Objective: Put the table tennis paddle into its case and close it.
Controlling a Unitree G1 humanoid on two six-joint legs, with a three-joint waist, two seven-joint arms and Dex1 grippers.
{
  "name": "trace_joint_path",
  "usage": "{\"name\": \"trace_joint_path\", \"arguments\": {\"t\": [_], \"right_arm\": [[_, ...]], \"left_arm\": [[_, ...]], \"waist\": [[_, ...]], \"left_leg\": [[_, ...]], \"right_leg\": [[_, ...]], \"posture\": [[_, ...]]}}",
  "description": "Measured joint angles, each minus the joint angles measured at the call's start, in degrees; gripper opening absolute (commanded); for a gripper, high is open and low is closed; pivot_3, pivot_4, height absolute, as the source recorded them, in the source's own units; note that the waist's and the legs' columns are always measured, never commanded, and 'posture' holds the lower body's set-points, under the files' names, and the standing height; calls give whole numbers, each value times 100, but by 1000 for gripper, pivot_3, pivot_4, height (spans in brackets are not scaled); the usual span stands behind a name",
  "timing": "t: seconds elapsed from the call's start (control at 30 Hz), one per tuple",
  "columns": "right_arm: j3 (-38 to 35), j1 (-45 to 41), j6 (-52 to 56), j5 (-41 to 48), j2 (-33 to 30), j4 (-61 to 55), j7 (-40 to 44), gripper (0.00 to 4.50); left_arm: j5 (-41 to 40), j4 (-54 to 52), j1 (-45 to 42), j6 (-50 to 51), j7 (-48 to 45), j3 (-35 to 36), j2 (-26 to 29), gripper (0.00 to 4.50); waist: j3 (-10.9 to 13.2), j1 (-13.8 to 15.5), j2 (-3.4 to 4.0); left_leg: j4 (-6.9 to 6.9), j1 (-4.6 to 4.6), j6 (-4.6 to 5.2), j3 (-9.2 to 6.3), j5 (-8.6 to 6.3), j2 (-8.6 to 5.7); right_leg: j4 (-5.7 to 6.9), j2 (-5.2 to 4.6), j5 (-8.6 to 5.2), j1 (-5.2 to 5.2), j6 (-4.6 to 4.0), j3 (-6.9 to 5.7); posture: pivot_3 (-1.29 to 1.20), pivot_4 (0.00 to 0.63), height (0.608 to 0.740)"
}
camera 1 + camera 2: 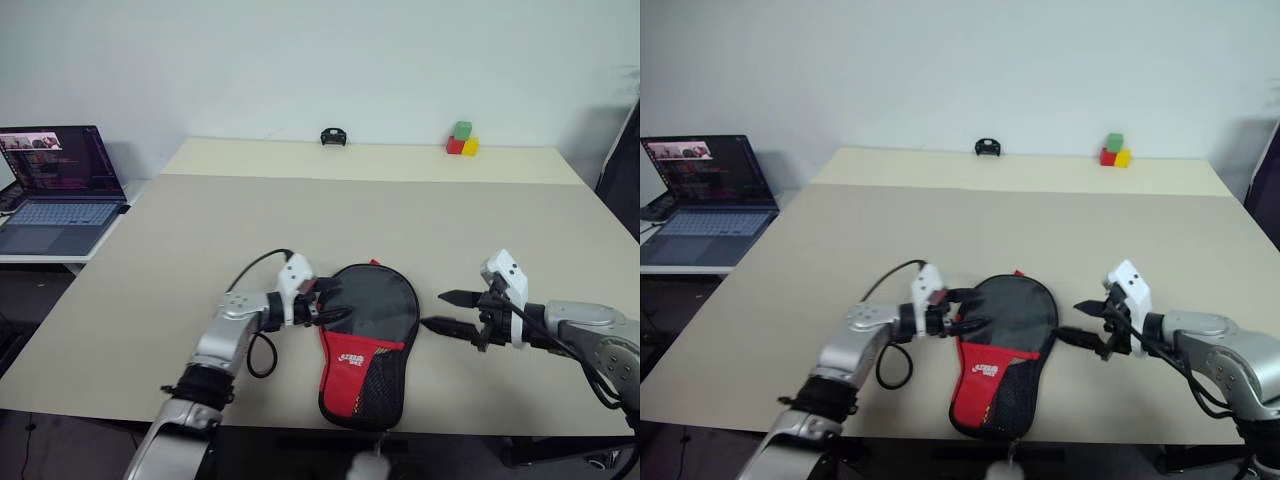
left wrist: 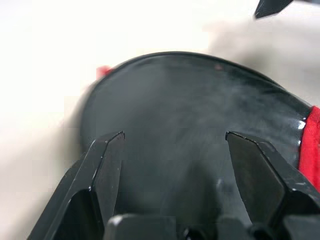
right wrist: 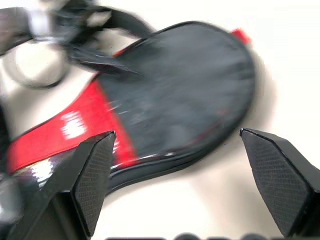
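Lying flat near the front edge of the table [image 1: 150, 260]: the case [image 1: 368, 340], round black end toward the far side, red panel and mesh pocket toward the robot. Flanked by 2 grippers, 1 on each side, neither touching it. Left gripper [image 1: 332, 302] just beside the round end's left rim, jaws spread wide, empty, aimed across the black fabric. Right gripper [image 1: 440, 312] a little apart from the right rim, jaws also gaping, empty, pointing at the case. Likely placed so to steady or check the pouch from both sides.

Paddle itself nowhere in sight on the tabletop; judged tucked inside, given the filled-out round shape. Rim looking closed along the visible edge, though zipper state too small to confirm.

Far off: laptop [image 1: 62, 185] on a side table, 3 coloured blocks [image 1: 462, 141], small black object [image 1: 333, 137].
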Motion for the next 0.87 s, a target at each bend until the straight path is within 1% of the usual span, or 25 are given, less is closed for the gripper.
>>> {"name": "trace_joint_path", "arguments": {"t": [0.13,0.33,0.5,0.67,0.87], "right_arm": [[89,-258,-649,-492,129,601,295,4353],[120,-739,-1638,-1095,360,1700,850,4353],[122,-1250,-2173,-1525,437,2974,1204,4353],[100,-1771,-2629,-1968,441,4011,1333,4353],[100,-1801,-2738,-2247,440,4257,1506,4353]], "left_arm": [[-308,-964,445,458,181,437,466,3546],[-496,-1841,1171,846,608,813,758,3546],[-482,-2341,1264,942,1080,1002,920,3546],[-375,-2311,1198,924,1321,989,999,3546],[-307,-1918,1172,791,1343,979,1073,3546]], "waist": [[3,42,5],[9,51,11],[14,57,19],[15,48,21],[16,47,23]], "left_leg": [[4,-18,-1,2,0,-5],[4,-15,5,1,-3,-5],[6,-14,1,5,0,-5],[5,-14,-3,9,1,-5],[6,-14,-3,13,2,-5]], "right_leg": [[-5,-6,1,-13,-1,1],[-2,-6,2,-12,-2,1],[1,-7,3,-12,-4,2],[2,-6,3,-13,-4,2],[4,-7,3,-14,-5,5]], "posture": [[0,150,740],[0,150,740],[0,150,740],[0,150,740],[0,150,740]]}}
